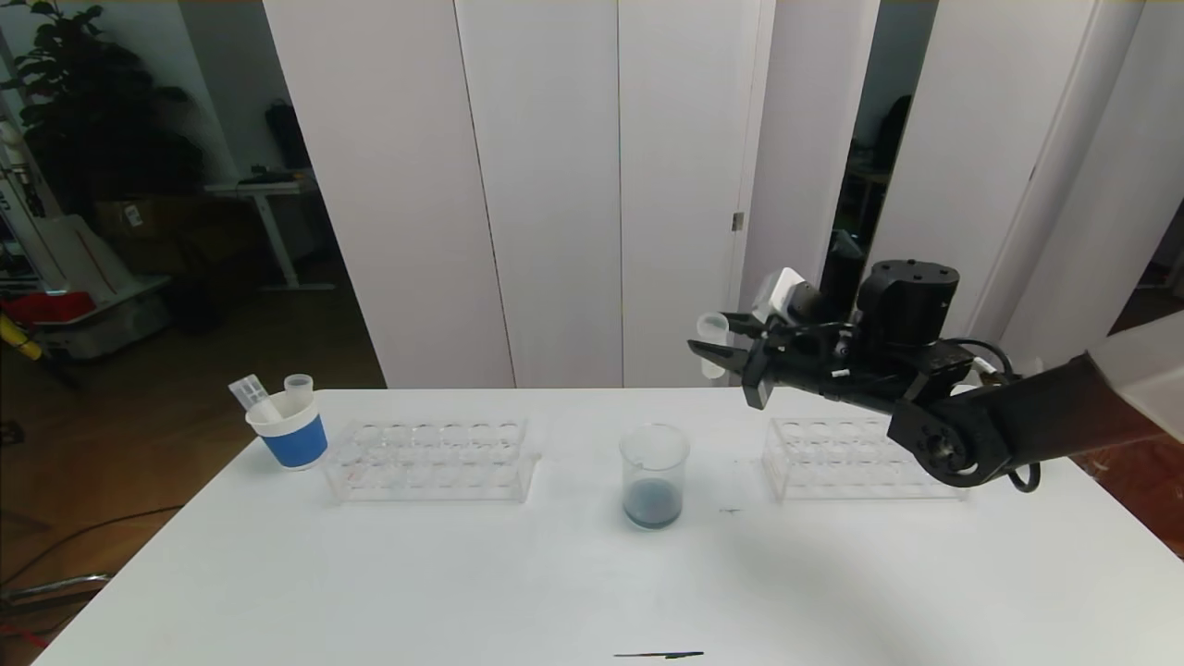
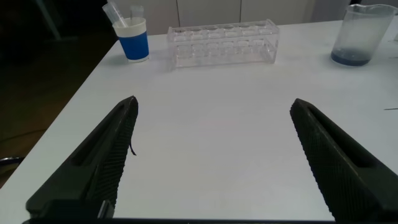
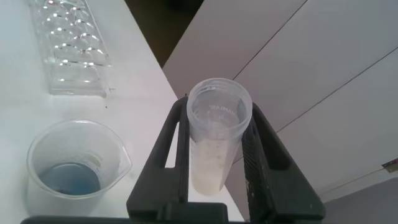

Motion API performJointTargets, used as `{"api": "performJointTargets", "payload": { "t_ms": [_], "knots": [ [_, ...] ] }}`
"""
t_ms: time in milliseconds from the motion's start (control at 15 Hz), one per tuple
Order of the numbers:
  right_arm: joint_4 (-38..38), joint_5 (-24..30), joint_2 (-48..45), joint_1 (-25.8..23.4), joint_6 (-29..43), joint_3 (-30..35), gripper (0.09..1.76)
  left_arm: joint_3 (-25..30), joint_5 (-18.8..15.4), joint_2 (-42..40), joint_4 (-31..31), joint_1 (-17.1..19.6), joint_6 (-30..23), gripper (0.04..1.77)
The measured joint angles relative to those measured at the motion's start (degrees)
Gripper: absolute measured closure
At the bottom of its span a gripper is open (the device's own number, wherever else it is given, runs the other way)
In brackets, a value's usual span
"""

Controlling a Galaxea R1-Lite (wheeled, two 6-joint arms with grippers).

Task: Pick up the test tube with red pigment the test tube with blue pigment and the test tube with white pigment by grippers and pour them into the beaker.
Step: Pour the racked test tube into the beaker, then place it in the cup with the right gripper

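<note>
My right gripper [image 1: 717, 335] [image 3: 219, 106] is shut on the test tube with white pigment [image 1: 711, 356] [image 3: 214, 146]. The tube is a clear one, roughly upright with its mouth open and pale whitish stuff in its bottom. It hangs well above the table, to the right of the beaker [image 1: 654, 476] [image 3: 74, 168]. The beaker stands mid-table with a dark blue layer at its bottom. My left gripper [image 2: 214, 101] is open over bare table near the front left, out of the head view. The test tubes with red and blue pigment are not to be made out.
A white cup with a blue band [image 1: 289, 435] [image 2: 134, 40] holds two clear tubes at the far left. One clear rack [image 1: 430, 458] [image 2: 222, 43] lies left of the beaker, another [image 1: 856, 458] to its right under my right arm. A thin dark strip [image 1: 659, 655] lies at the table's front edge.
</note>
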Motion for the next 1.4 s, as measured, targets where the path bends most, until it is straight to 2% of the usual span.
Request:
{"api": "performJointTargets", "payload": {
  "t_ms": [333, 467, 800, 1400],
  "knots": [
    [0.59, 0.52, 4.00, 0.71, -8.02, -7.25, 1.27, 0.00, 0.02, 0.00, 0.00, 0.00, 0.02, 0.06],
    [0.88, 2.84, 5.90, 1.84, -10.33, -10.01, 1.27, 0.00, 0.00, 0.00, -0.02, 0.02, 0.02, 0.06],
    [0.85, 7.98, 8.89, 2.18, -21.74, -10.91, 1.27, 0.00, 0.00, 0.00, 0.00, 0.00, 0.00, 0.06],
    [-0.68, 12.20, 11.08, 1.46, -37.16, -12.57, 1.27, 0.00, 0.02, 0.00, 0.00, 0.00, 0.02, 0.06]
  ]
}}
